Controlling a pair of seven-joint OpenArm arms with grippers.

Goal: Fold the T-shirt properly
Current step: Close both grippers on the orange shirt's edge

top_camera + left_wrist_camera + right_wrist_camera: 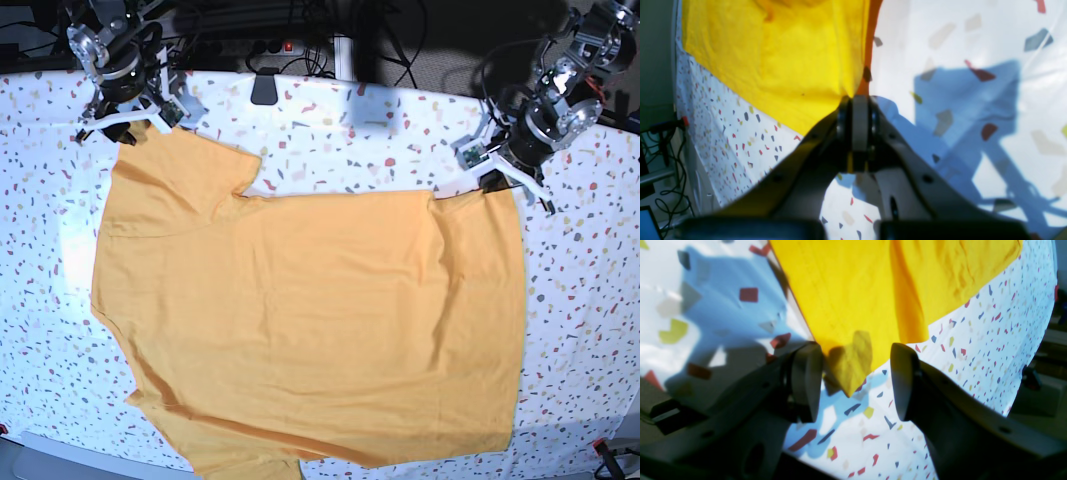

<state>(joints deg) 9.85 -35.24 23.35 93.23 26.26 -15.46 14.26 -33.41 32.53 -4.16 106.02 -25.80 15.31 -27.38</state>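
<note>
The orange-yellow T-shirt (310, 320) lies spread flat across the table, and no lettering shows. My left gripper (500, 183) is at the shirt's far right corner. In the left wrist view it (858, 100) is shut on a pinch of the shirt's edge (773, 60). My right gripper (135, 130) is at the shirt's far left corner. In the right wrist view it (855, 376) is open, and the pointed corner of the shirt (850, 370) lies between its fingers, unclamped.
The table is covered by a white cloth with coloured flecks (350, 140). A black object (265, 85) and cables (300, 40) lie at the back edge. The shirt's lower part reaches the table's front edge (250, 470).
</note>
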